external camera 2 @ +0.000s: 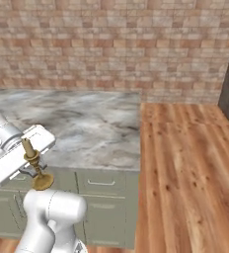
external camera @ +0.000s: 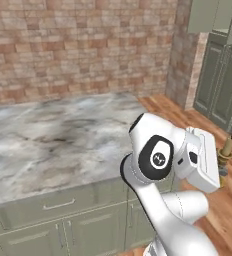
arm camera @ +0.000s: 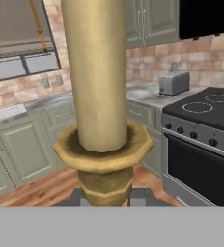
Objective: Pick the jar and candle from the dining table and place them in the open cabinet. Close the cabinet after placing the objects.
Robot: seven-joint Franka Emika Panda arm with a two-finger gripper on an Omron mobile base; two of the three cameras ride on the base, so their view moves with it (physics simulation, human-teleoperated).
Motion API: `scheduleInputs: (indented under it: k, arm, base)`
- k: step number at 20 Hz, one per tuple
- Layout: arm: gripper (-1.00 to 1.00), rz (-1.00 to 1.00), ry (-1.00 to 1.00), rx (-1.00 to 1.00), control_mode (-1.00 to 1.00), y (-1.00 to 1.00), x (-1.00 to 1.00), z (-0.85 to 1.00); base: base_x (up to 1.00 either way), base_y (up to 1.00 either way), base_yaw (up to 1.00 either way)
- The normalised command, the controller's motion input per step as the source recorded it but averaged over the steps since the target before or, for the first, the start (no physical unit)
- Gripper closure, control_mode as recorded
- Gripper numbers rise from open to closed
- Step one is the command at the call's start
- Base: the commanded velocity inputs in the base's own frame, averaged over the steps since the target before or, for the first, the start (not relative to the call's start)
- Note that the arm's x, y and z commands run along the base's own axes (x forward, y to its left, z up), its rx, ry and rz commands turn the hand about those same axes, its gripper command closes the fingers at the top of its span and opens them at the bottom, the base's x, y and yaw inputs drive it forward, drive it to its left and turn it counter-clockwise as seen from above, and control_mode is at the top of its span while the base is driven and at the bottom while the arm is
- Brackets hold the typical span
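The fingers [arm camera: 105, 201] grip the small gold goblet-shaped candle [external camera 2: 35, 167] by its stem, held upright off the grey-white marbled table [external camera 2: 87, 128].

A: What lies behind the white arm [external camera: 163, 165]?

B: A wide grey-white marbled dining table [external camera: 53, 140] over sage-green drawers, with a brick wall behind it.

A: And at the right?

B: A small gold candle [external camera: 225, 152] pokes out beside the white hand, over the wooden floor; tall sage-green cabinet doors [external camera: 223, 85] stand beyond.
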Motion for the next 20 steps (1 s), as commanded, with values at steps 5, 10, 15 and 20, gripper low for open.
scheduleInputs:
  k: [5, 10, 15, 20]
  arm:
    - [1.0, 0.0, 0.0, 0.0, 1.0, 0.0, 0.0, 0.0]
    - [1.0, 0.0, 0.0, 0.0, 1.0, 0.0, 0.0, 0.0]
    - [1.0, 0.0, 0.0, 0.0, 1.0, 0.0, 0.0, 0.0]
    - [1.0, 0.0, 0.0, 0.0, 1.0, 0.0, 0.0, 0.0]
  base:
    - [0.0, -0.71, -0.12]
    - [0.04, -0.66, -0.08]
    - [0.12, -0.56, -0.03]
    - [0.2, -0.5, 0.0]
